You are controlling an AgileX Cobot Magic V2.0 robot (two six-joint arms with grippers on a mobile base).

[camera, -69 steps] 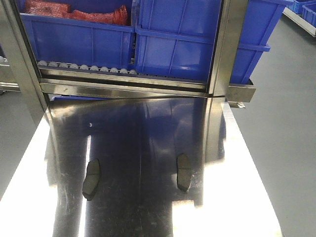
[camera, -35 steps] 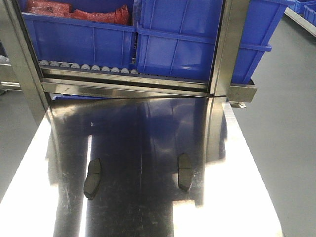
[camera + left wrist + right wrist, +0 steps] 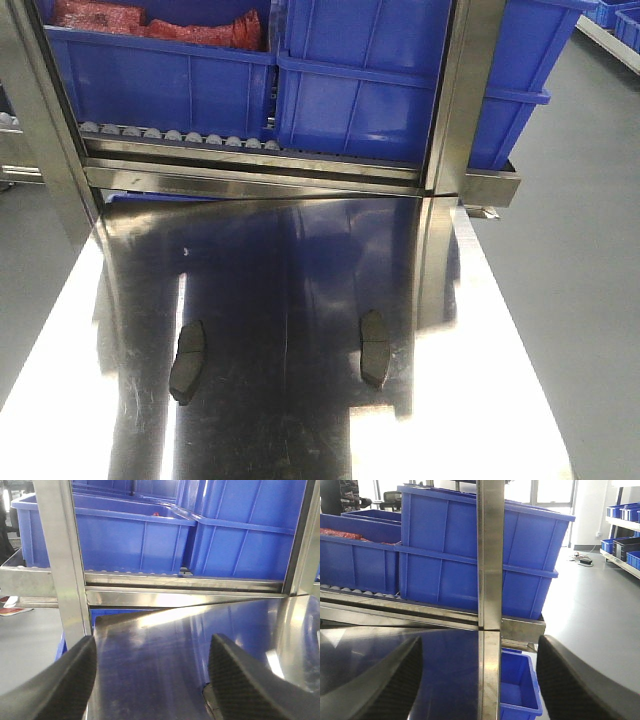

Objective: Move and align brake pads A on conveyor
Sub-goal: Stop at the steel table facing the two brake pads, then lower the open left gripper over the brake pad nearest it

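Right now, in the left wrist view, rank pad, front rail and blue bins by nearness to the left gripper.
1. Pad, lower right, right by the left gripper.
2. Front rail, across the middle.
3. Blue bins, behind it, up top.

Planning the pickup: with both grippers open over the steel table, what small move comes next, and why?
Probably lower the left gripper toward the left brake pad: its jaws stand open and empty, and that pad and the right brake pad lie untouched on the steel table.
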